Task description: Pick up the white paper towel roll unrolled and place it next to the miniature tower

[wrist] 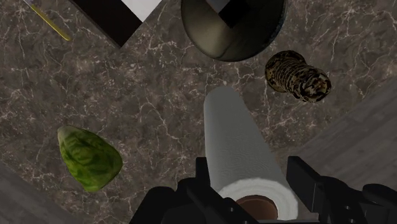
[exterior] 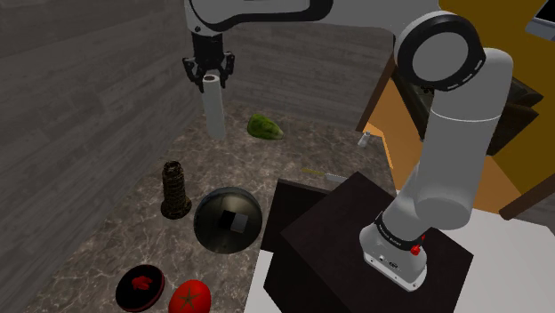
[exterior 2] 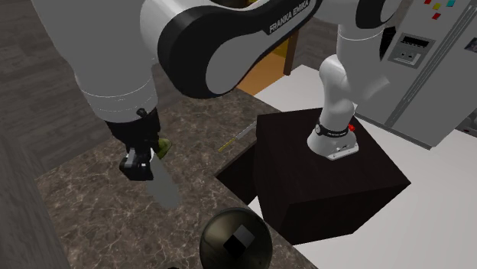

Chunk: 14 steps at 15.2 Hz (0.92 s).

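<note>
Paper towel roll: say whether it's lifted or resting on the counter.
Lifted: the gripper clasps the paper towel roll at its top, and it hangs above the counter.

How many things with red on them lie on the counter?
2: a black disc with a red mark and a red ball beside it, both at the shoulder view's lower left. The arm may hide others.
</note>
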Motion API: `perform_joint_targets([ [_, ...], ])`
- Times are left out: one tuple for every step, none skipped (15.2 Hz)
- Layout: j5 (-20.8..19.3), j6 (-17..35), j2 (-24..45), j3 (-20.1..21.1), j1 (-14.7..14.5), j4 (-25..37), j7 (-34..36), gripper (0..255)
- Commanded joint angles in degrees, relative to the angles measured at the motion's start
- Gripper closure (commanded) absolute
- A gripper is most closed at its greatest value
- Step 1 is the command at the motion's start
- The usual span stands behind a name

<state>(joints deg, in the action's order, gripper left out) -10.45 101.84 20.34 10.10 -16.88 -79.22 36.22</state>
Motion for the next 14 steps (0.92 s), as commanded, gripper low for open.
perform_joint_targets([
  [-0.9,-2.1,4.4,0.4,-1.9,6.2,1.8,255],
  [-1.5,-3.9,7.3,0.7,-3.4,10.7,3.0,255],
  [-1.5,-3.1,7.2,0.6,-3.3,9.8,3.1,255],
  [-1.5,-2.3,7.0,0.6,-3.3,8.8,3.2,255],
  [-1.5,-1.5,6.9,0.6,-3.2,7.9,3.3,255],
  [-1.5,-0.6,6.9,0.6,-3.1,7.0,3.4,255],
  [-1.5,0.1,6.8,0.5,-3.1,6.2,3.5,255],
  [-1.6,0.9,6.8,0.5,-3.0,5.3,3.6,255],
  [-1.6,1.7,6.8,0.5,-3.0,4.5,3.7,255],
  [-1.6,2.5,6.8,0.5,-2.9,3.8,3.8,255],
  [-1.6,3.2,6.8,0.5,-2.9,3.0,3.9,255],
  [-1.7,4.0,6.8,0.5,-2.8,2.3,4.0,255],
  [-1.7,4.7,6.9,0.5,-2.8,1.6,4.1,255],
  [-1.8,5.4,6.9,0.4,-2.8,0.9,4.3,255],
])
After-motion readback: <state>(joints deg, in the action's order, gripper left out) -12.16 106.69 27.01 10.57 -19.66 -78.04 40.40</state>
